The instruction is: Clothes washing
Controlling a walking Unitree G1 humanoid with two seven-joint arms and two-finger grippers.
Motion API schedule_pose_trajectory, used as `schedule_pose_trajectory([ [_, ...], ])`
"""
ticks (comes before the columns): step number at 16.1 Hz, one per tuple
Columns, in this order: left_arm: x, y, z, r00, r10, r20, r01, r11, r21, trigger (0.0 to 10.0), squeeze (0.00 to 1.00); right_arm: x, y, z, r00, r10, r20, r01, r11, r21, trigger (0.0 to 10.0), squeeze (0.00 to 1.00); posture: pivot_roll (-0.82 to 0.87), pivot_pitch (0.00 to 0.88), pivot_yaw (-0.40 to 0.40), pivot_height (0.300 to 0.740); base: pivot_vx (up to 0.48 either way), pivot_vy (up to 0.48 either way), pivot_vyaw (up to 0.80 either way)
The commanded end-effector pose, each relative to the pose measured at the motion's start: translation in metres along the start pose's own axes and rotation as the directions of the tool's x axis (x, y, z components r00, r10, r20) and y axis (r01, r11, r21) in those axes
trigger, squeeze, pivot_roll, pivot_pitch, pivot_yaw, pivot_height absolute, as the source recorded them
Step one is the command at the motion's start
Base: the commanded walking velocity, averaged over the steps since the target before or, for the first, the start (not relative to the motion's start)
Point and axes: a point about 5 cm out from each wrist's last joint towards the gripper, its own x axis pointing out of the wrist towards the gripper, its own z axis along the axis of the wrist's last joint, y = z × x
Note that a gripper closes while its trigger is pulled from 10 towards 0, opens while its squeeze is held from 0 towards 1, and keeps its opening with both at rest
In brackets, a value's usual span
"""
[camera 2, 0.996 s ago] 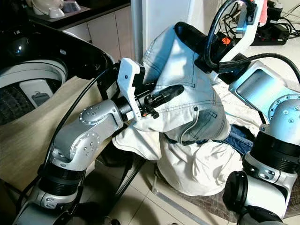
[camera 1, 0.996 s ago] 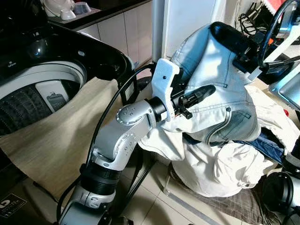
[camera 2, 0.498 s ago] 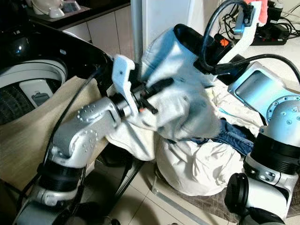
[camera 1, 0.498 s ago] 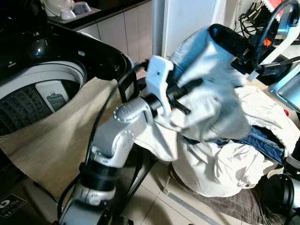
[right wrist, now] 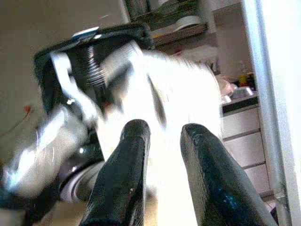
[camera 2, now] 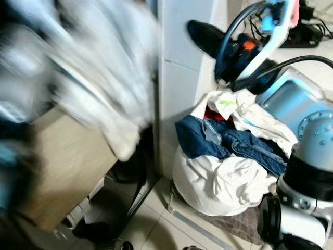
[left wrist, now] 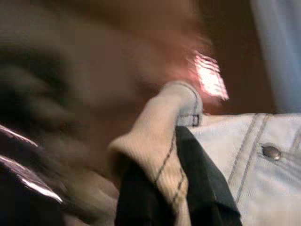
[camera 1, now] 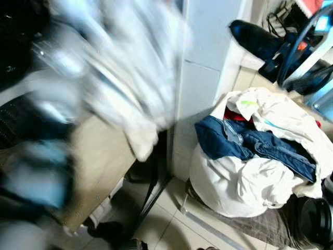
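A: How many garments are off the heap?

B: One, a pale denim garment (camera 1: 119,67), a blur swinging high on the left. In the left wrist view the left gripper (left wrist: 188,188) has its jaws pinching a seamed fold of it, rivet showing.

A: And the rest?

B: One laundry pile (camera 1: 260,156) on a brown-covered seat at right: white cloth, a dark blue jeans piece (camera 1: 250,143), a bit of red.

A: The right gripper (right wrist: 162,141)?

B: Raised, jaws slightly spread with nothing between them; its wrist view looks at the blurred garment.
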Motion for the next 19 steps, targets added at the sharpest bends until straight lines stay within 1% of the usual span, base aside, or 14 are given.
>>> schedule_pose_trajectory([
  [1, 0.007, 0.024, 0.038, 0.973, 0.130, 0.193, -0.147, 0.986, 0.074, 0.0, 0.00, 0.001, 0.006, 0.002, 1.000, 0.031, -0.002, -0.031, 0.999, -0.040, 10.0, 0.00, -0.11, 0.000, 0.030, 0.740, 0.000, 0.000, 0.00],
  [3, 0.005, 0.046, 0.053, 0.917, 0.211, 0.338, -0.306, 0.917, 0.256, 0.0, 0.00, 0.003, 0.010, -0.002, 0.999, 0.045, -0.015, -0.046, 0.997, -0.057, 10.0, 0.00, -0.11, 0.000, 0.032, 0.740, 0.000, 0.000, 0.00],
  [4, 0.000, 0.053, 0.057, 0.868, 0.230, 0.441, -0.413, 0.827, 0.382, 0.0, 0.00, 0.004, 0.011, -0.006, 0.999, 0.046, -0.021, -0.047, 0.997, -0.062, 10.0, 0.00, -0.11, 0.000, 0.032, 0.740, 0.000, 0.000, 0.00],
  [6, 0.000, 0.054, 0.053, 0.864, 0.217, 0.454, -0.435, 0.776, 0.456, 0.0, 0.00, 0.005, 0.012, -0.011, 0.999, 0.038, -0.036, -0.040, 0.997, -0.066, 10.0, 0.00, -0.11, 0.000, 0.035, 0.740, 0.000, 0.000, 0.00],
  [7, 0.007, 0.052, 0.029, 0.933, 0.199, 0.299, -0.330, 0.805, 0.494, 0.0, 0.00, 0.005, 0.014, -0.016, 0.998, 0.044, -0.052, -0.048, 0.997, -0.067, 10.0, 0.00, -0.11, 0.000, 0.034, 0.740, 0.000, 0.000, 0.00],
  [8, 0.008, 0.048, -0.006, 0.981, 0.177, 0.082, -0.194, 0.839, 0.508, 0.0, 0.00, 0.006, 0.017, -0.021, 0.996, 0.055, -0.077, -0.061, 0.996, -0.069, 10.0, 0.00, -0.11, 0.000, 0.035, 0.740, 0.000, 0.000, 0.00],
  [9, 0.000, 0.044, -0.047, 0.973, 0.162, -0.166, -0.059, 0.865, 0.499, 0.0, 0.00, 0.006, 0.018, -0.028, 0.991, 0.055, -0.120, -0.065, 0.994, -0.082, 10.0, 0.00, -0.11, 0.000, 0.034, 0.740, 0.000, 0.000, 0.00],
  [10, -0.011, 0.044, -0.072, 0.941, 0.170, -0.292, 0.000, 0.863, 0.505, 0.0, 0.00, 0.007, 0.020, -0.035, 0.986, 0.051, -0.160, -0.067, 0.993, -0.098, 10.0, 0.00, -0.11, 0.000, 0.034, 0.740, 0.000, 0.000, 0.00],
  [11, -0.020, 0.044, -0.089, 0.909, 0.173, -0.379, 0.021, 0.889, 0.458, 3.9, 0.00, 0.007, 0.022, -0.040, 0.981, 0.053, -0.188, -0.074, 0.991, -0.108, 10.0, 0.00, -0.12, 0.000, 0.035, 0.740, 0.000, 0.000, 0.00],
  [12, -0.034, 0.044, -0.112, 0.838, 0.150, -0.524, 0.131, 0.878, 0.461, 10.0, 0.00, 0.006, 0.023, -0.045, 0.975, 0.055, -0.214, -0.081, 0.990, -0.116, 10.0, 0.00, -0.12, 0.000, 0.035, 0.740, 0.000, 0.000, 0.00],
  [14, -0.066, 0.041, -0.148, 0.674, 0.063, -0.736, 0.206, 0.941, 0.269, 10.0, 0.00, 0.005, 0.025, -0.053, 0.964, 0.055, -0.262, -0.091, 0.988, -0.128, 10.0, 0.00, -0.11, 0.000, 0.029, 0.740, 0.000, 0.000, 0.00],
  [15, -0.073, 0.038, -0.155, 0.631, 0.007, -0.776, 0.175, 0.973, 0.151, 10.0, 1.00, 0.004, 0.025, -0.055, 0.959, 0.056, -0.277, -0.094, 0.987, -0.127, 10.0, 0.00, -0.11, 0.000, 0.025, 0.740, 0.000, 0.000, 0.00],
  [16, -0.076, 0.035, -0.159, 0.609, -0.037, -0.792, 0.129, 0.990, 0.052, 10.0, 1.00, 0.004, 0.026, -0.059, 0.951, 0.067, -0.303, -0.112, 0.985, -0.133, 10.0, 0.00, -0.11, 0.000, 0.025, 0.740, 0.000, 0.000, 0.00],
  [19, -0.077, 0.040, -0.159, 0.603, -0.024, -0.797, 0.086, 0.996, 0.035, 10.0, 1.00, 0.002, 0.032, -0.069, 0.923, 0.112, -0.369, -0.178, 0.973, -0.149, 10.0, 0.00, -0.11, 0.000, 0.021, 0.740, 0.000, 0.000, 0.00],
])
